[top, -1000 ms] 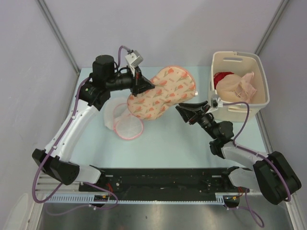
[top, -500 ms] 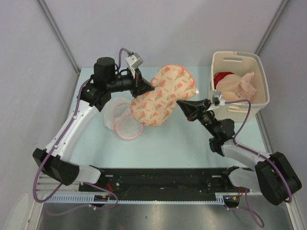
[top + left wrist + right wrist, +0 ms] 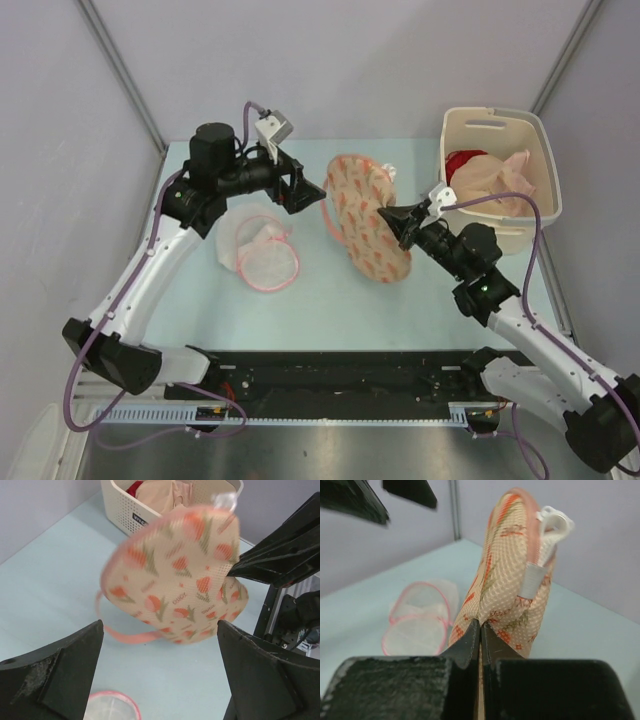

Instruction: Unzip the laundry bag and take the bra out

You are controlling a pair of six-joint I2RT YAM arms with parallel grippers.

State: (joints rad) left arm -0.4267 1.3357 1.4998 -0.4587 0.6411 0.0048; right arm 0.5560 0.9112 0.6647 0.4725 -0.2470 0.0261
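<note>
The laundry bag, cream-peach with red-pink motifs and pink edging, hangs on edge above the table's middle. My right gripper is shut on a fold of its fabric; in the right wrist view the jaws pinch the bag low down, with the white zipper pull at its top. My left gripper stands wide open just left of the bag, touching nothing. In the left wrist view the bag floats beyond the spread fingers. The bra is hidden.
A round white mesh pouch with pink trim lies on the table below the left gripper. A cream basket at the right back holds a red garment and pale peach garments.
The left gripper has opened and let go of the bag. The right gripper has shut on the bag and drawn it rightward, turning it up on edge.
</note>
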